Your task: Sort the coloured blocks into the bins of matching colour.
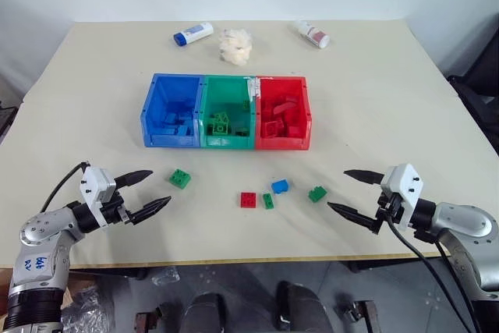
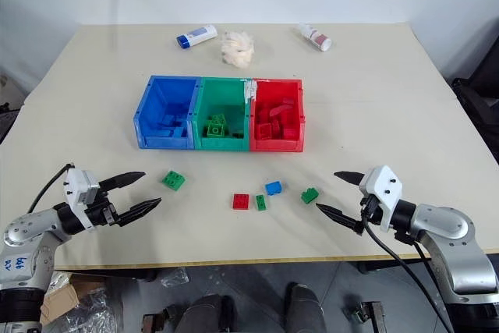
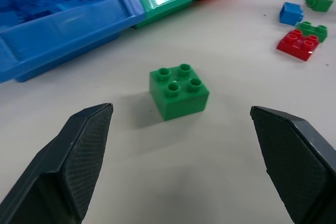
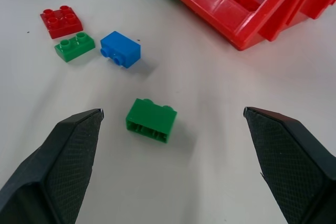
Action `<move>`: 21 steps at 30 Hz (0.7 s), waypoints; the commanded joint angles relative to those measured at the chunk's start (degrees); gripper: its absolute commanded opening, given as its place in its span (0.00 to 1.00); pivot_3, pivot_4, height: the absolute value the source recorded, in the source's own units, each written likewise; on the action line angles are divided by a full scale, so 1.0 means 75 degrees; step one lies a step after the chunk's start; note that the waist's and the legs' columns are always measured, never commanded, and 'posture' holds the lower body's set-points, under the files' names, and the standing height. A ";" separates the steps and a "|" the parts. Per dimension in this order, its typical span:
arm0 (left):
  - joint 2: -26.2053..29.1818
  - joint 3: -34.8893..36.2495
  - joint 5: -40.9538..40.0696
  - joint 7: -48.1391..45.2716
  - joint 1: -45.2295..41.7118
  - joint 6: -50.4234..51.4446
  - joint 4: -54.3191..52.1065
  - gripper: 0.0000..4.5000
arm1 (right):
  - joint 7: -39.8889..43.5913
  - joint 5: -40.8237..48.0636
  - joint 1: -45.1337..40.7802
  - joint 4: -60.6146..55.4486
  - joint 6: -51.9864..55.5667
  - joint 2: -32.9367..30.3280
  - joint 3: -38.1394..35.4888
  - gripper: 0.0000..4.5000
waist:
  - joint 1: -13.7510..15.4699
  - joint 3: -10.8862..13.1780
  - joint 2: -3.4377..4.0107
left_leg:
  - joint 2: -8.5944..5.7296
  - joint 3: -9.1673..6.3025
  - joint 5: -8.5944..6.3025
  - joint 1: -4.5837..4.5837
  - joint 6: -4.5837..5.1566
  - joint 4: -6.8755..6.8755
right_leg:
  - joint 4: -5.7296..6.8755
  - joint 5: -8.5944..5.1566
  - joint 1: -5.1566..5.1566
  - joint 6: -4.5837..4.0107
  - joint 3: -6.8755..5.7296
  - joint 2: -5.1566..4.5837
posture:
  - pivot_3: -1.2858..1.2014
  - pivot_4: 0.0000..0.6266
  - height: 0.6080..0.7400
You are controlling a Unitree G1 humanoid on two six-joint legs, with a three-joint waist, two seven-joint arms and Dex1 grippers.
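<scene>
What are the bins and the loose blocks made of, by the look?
Bins: likely glossy moulded plastic; the walls catch highlights. Loose blocks, e.g. green block: likely hard, smooth plastic with moulded studs and crisp edges.

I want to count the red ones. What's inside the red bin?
The red bin holds a heap of red blocks. Any blocks buried under the heap are covered, so counting is impossible.

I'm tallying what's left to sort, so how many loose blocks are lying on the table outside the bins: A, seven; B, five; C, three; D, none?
B: five lie in front of the bins: a green block by the left gripper, then a red block, a small green block, a blue block and a green block on its side near the right gripper.
</scene>
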 commanded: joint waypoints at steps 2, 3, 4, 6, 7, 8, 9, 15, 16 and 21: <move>0.0063 0.0008 -0.0044 0.0103 -0.0108 0.0158 -0.0106 0.99 | -0.0156 0.0069 -0.0134 -0.0239 -0.0056 -0.0061 -0.0246 1.00 | 0.0008 0.0000 0.0000 | 0.0000 0.0000 0.0000 0.0000 0.0000 0.0002 | 0.0002 0.0000 0.0000 0.0000 0.0000 0.0000 | 0.52 0.24 1.00; 0.0058 -0.0014 0.0009 0.0212 -0.0139 0.0228 -0.0121 0.99 | -0.0208 0.0073 -0.0145 -0.0239 -0.0039 -0.0046 -0.0256 1.00 | 0.0010 0.0000 0.0000 | 0.0000 0.0000 0.0000 0.0000 0.0000 0.0004 | 0.0002 0.0000 0.0000 0.0000 0.0001 0.0000 | 0.52 0.24 1.00; 0.0046 -0.0008 -0.0067 0.0218 -0.0169 0.0346 -0.0157 0.99 | -0.0246 0.0085 -0.0151 -0.0239 -0.0037 -0.0029 -0.0260 1.00 | 0.0011 0.0000 0.0000 | 0.0000 -0.0001 0.0000 0.0000 0.0000 0.0006 | 0.0002 0.0000 0.0001 0.0000 0.0002 0.0000 | 0.52 0.24 1.00; 0.0017 -0.0003 -0.0190 0.0207 -0.0225 0.0492 -0.0249 0.99 | -0.0304 0.0112 -0.0217 -0.0237 -0.0029 0.0014 -0.0216 1.00 | 0.0011 0.0000 0.0000 | -0.0001 0.0000 0.0000 0.0000 0.0000 0.0008 | 0.0003 0.0001 0.0001 0.0000 0.0003 0.0000 | 0.52 0.24 1.00; 0.0008 -0.0020 -0.0147 0.0311 -0.0265 0.0570 -0.0269 0.99 | -0.0352 0.0145 -0.0285 -0.0249 0.0054 0.0044 -0.0163 1.00 | 0.0009 0.0000 0.0000 | -0.0001 0.0000 0.0000 0.0000 0.0000 0.0008 | 0.0004 0.0001 0.0001 0.0000 0.0003 0.0000 | 0.52 0.24 1.00; 0.0000 -0.0050 -0.0072 0.0416 -0.0304 0.0616 -0.0271 0.99 | -0.0434 0.0158 -0.0358 -0.0267 0.0159 0.0081 -0.0104 1.00 | 0.0008 0.0000 0.0000 | -0.0001 0.0000 0.0000 0.0000 0.0000 0.0008 | 0.0005 0.0001 0.0001 0.0000 0.0003 0.0000 | 0.52 0.24 1.00; -0.0012 -0.0090 -0.0005 0.0470 -0.0327 0.0615 -0.0283 0.99 | -0.0530 0.0165 -0.0465 -0.0277 0.0227 0.0159 -0.0028 1.00 | 0.0008 0.0000 0.0000 | -0.0001 0.0000 0.0000 0.0000 0.0000 0.0011 | 0.0012 0.0001 0.0000 0.0000 0.0003 0.0000 | 0.52 0.24 1.00; -0.0089 -0.0358 -0.0030 0.0239 -0.0434 0.0464 -0.0185 0.99 | -0.0836 -0.0012 -0.0490 -0.0229 0.0308 0.0484 0.0160 1.00 | 0.0007 0.0000 0.0000 | -0.0001 -0.0001 0.0001 0.0000 -0.0001 0.0033 | 0.0034 0.0001 0.0000 -0.0001 0.0010 0.0000 | 0.52 0.24 1.00; -0.0119 -0.0353 -0.0095 0.0109 -0.0498 0.0364 -0.0115 0.99 | -0.0819 -0.0038 -0.0260 -0.0293 0.0289 0.0421 0.0067 1.00 | 0.0038 0.0000 0.0000 | -0.0001 0.0000 0.0000 -0.0001 0.0000 0.0035 | 0.0033 0.0001 0.0000 -0.0001 0.0011 0.0000 | 0.52 0.24 1.00; -0.0121 -0.0440 -0.0042 -0.0262 -0.0584 0.0179 0.0102 0.99 | -0.0801 -0.0004 0.0698 -0.0622 0.0412 0.0011 -0.0619 1.00 | 0.0194 0.0000 0.0000 | -0.0004 0.0000 -0.0002 -0.0002 0.0003 0.0042 | 0.0033 0.0001 0.0001 0.0000 0.0012 -0.0001 | 0.52 0.24 1.00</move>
